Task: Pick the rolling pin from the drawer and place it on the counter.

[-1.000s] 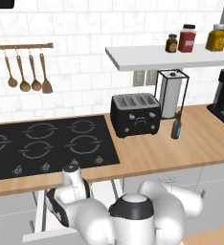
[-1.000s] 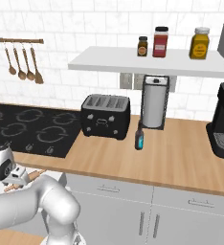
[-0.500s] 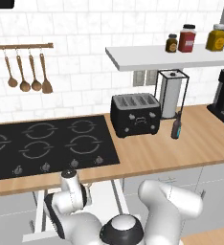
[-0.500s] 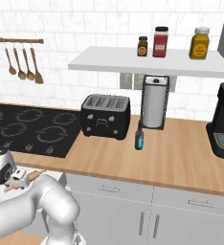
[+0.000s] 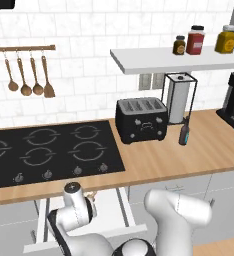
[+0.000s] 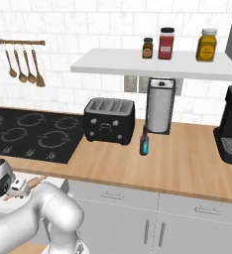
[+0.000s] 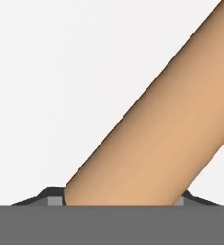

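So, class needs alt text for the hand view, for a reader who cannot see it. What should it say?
A light tan rolling pin runs diagonally from the bottom centre to the upper right, very close to the camera, between the gripper fingertips at the bottom edge. Behind it is the drawer's plain pale bottom.

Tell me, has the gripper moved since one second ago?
Yes. In the left base view the arm's wrist has moved slightly lower; the gripper holds the rolling pin.
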